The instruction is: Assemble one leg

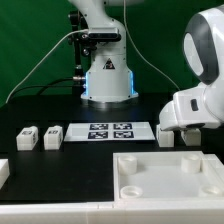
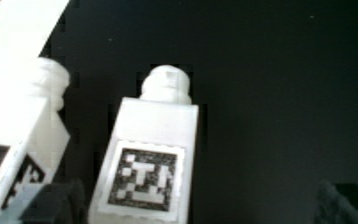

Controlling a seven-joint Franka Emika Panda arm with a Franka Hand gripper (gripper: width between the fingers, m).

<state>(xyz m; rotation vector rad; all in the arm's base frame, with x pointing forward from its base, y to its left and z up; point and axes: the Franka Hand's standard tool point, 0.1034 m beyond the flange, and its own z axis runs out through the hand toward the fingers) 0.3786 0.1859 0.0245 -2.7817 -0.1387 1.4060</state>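
Robotics laboratory: a white robot arm (image 1: 107,70) stands at upper centre of a black table (image 1: 50,112), with a plain green curtain (image 1: 35,30) filling the background. A marker board (image 1: 108,131) of printed black-and-white tags lies mid-frame, and the leg (image 2: 153,150) in the wrist view bears a similar tag.

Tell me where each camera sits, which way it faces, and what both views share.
Exterior view: off the arm, across the table from the robot base, facing the green backdrop; shows the arm lowered at the exterior view's right.
Wrist view: on the wrist, looking down closely on one leg beside a second leg; the dark jaws show, apart.
Shared: probably those legs, the pair under the arm.
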